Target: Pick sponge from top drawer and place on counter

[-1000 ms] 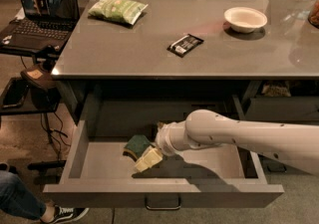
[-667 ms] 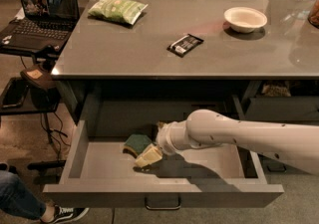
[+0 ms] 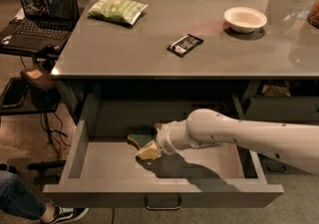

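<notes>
Wide shallow grey top drawer point(image 3: 109, 168), pulled open. Dark green wavy-edged sponge point(image 3: 142, 138) at far middle, touching white arm's gripper point(image 3: 148, 152); grasp cannot be told. Drawer floor open left and near. Glossy grey counter point(image 3: 124, 49) edge overhangs.

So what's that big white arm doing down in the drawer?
It's a robot arm reaching into the open top drawer under the counter. Its gripper is right at the sponge, which lies toward the back of the drawer, left of centre. Whether it has a hold on the sponge isn't clear. The sponge is meant to go up onto the counter, where a green snack bag, a dark packet and a white bowl sit. That step isn't done yet.
</notes>
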Controlling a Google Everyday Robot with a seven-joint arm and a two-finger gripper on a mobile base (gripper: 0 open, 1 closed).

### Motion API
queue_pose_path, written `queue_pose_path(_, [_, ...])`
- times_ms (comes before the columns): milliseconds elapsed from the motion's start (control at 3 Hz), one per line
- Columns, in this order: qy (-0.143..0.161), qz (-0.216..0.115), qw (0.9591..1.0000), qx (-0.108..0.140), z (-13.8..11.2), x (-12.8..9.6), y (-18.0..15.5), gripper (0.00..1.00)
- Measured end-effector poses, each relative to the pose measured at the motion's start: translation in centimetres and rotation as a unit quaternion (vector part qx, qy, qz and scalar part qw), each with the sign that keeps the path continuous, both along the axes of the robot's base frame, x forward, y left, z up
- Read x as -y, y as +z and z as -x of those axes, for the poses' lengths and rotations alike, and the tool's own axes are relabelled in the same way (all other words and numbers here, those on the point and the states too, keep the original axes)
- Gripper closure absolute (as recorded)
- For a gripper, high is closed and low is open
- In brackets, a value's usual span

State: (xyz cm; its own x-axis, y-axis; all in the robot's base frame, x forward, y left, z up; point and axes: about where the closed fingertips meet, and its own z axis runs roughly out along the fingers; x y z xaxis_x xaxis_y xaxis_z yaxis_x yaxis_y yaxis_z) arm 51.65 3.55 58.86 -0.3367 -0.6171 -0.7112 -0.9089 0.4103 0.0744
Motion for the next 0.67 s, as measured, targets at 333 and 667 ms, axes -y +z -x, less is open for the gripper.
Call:
queue_pose_path(333, [0.000, 0.000, 1.0000, 0.000, 0.0, 0.0, 0.6, 0.88])
queue_pose_path(667, [-0.038, 0.021, 0.9987, 0.025, -1.4, 5.1, 4.9, 1.00])
